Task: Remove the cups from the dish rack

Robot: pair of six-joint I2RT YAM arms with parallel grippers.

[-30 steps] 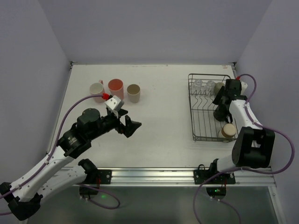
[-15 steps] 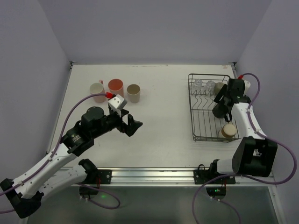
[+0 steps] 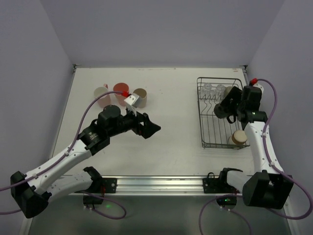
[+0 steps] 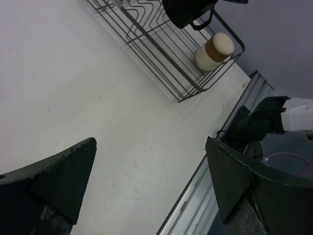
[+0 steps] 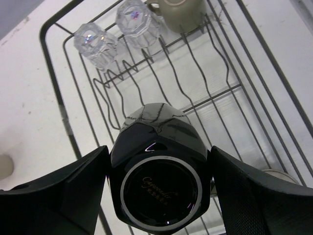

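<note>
One black mug [image 5: 159, 132]: clamped between the fingers of the right gripper [image 5: 159, 193], base turned to the wrist camera, above the rack [image 3: 211, 128].
Right gripper: closed partway on the mug's sides, one finger on each flank.
Rack: directly beneath the right gripper.
Glasses [image 5: 95, 41] [image 5: 136, 17]: two, upside down at the rack's far end, beyond the right gripper's fingertips.
Olive mug [image 5: 178, 7]: beside the glasses, also beyond those fingertips.
Banded cup [image 4: 214, 50]: in the rack's near corner, on the base side of the right gripper.
Left gripper [image 4: 146, 181]: jaws wide apart, empty, over bare table [image 3: 176, 98], well apart from the rack.
Row of three: pink mug [image 3: 100, 92], tumbler [image 3: 119, 88] and beige cup [image 3: 141, 94] stand on the table beyond the left gripper, partly hidden by its arm.
</note>
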